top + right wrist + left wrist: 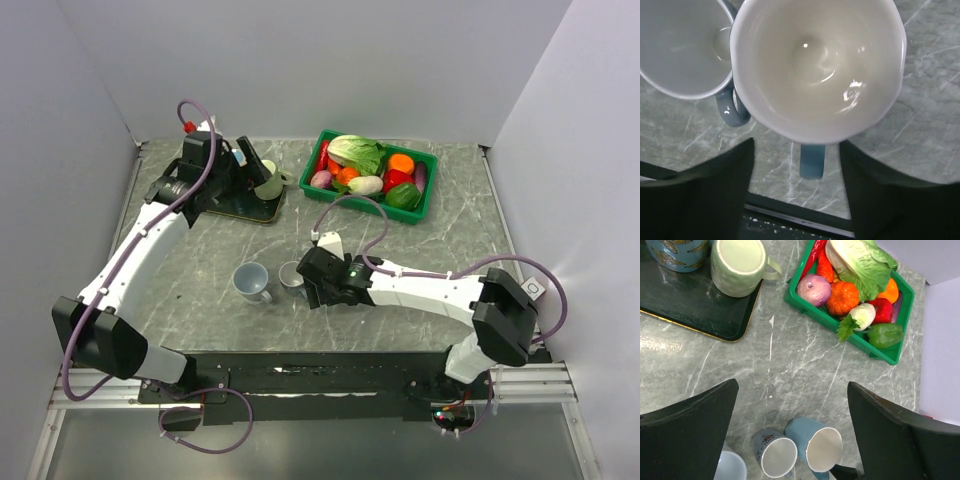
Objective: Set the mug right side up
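L gripper (792, 385) hangs over table w/ fingers wide apart, tray (685, 305) ahead-left of it. R gripper (796, 145), fingers apart, flanks handle of blue mug (817, 65), upright just ahead; second mug (675, 45) just beside, ahead-left.

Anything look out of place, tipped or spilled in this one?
Nothing spilled or broken. The blue mug and the grey mug beside it stand mouth up. One oddity: the pale green mug at the corner of the black tray seems to show a flat base, so it may be upside down.
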`<state>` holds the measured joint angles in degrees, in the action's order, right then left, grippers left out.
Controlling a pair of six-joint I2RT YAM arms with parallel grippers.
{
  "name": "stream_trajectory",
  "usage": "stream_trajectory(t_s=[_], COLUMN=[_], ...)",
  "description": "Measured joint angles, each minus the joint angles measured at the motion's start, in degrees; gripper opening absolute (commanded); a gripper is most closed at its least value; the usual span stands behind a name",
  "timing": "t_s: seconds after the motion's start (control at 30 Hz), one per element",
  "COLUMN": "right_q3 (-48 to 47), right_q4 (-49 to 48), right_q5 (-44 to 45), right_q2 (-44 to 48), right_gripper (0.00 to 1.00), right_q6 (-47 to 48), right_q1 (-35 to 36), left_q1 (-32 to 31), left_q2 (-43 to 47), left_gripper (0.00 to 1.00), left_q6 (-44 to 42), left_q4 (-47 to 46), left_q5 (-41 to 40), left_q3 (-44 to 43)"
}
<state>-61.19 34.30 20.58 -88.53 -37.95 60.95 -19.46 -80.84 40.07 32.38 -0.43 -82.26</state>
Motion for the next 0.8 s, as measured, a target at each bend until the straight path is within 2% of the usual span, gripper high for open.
stream_trajectory(t_s=[0.1, 0.37, 0.53, 0.8], right_q3=[0.0, -0.5, -1.5, -1.4], right_q4=[1.7, 5.7, 7.3, 7.6], right_q5=[0.4, 2.3, 3.5, 2.9], right_q2=[1.9, 12.4, 16.9, 24.8], right_gripper=[0.91, 0.96, 0.97, 0.97], right_q6=[-0.6, -1.2, -1.1, -0.7], right_q1=[0.3, 0.0, -2.9, -13.3], left_q1=[0.0, 0.2, 0.2, -0.3], left_q2=[-0.8, -5.2, -11.5, -24.0], left_gripper=[0.96, 0.96, 0.96, 0.96], left_q6=[-0.1, 1.8, 9.3, 25.0], left_q4=[-0.1, -1.5, -2.4, -2.5], left_q5=[-0.3, -2.4, -5.9, -13.0], left_q3=[0.0, -0.2, -1.6, -9.0])
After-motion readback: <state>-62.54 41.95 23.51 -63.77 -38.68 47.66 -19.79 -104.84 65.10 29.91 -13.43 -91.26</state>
